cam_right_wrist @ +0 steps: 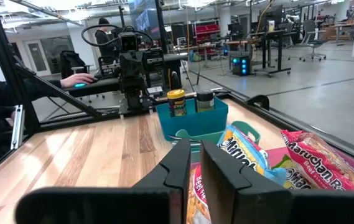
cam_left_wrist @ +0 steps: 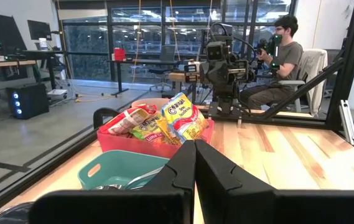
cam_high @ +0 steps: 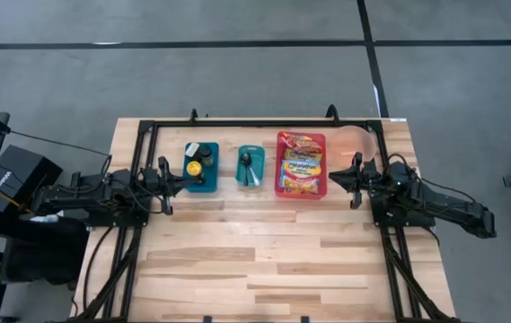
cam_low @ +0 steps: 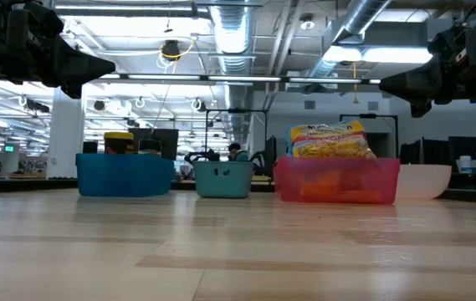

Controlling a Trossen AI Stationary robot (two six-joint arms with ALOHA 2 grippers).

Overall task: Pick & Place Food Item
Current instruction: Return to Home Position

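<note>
The long wooden table took up most of what I could see, with a dark arm lying low along each side of it. Both arms were pulled back to their own edges, wrists raised above the boards and pointing in at the row of bins between them.

The red bin sat nearest the right arm, stacked with noodle packs that rose above its rim. The green bin stood in the middle, apart from its neighbours, with a dark spoon lying in it. The blue bin sat just in front of the left arm and held a yellow-lidded jar and a darker jar side by side. A pale bowl rested past the red bin, on the right arm's side.

The left gripper hung clear of the blue bin, its fingers pressed together and holding nothing. The right gripper hung beside the red bin, also empty, its fingers drawn in with only a sliver of a gap between them.
</note>
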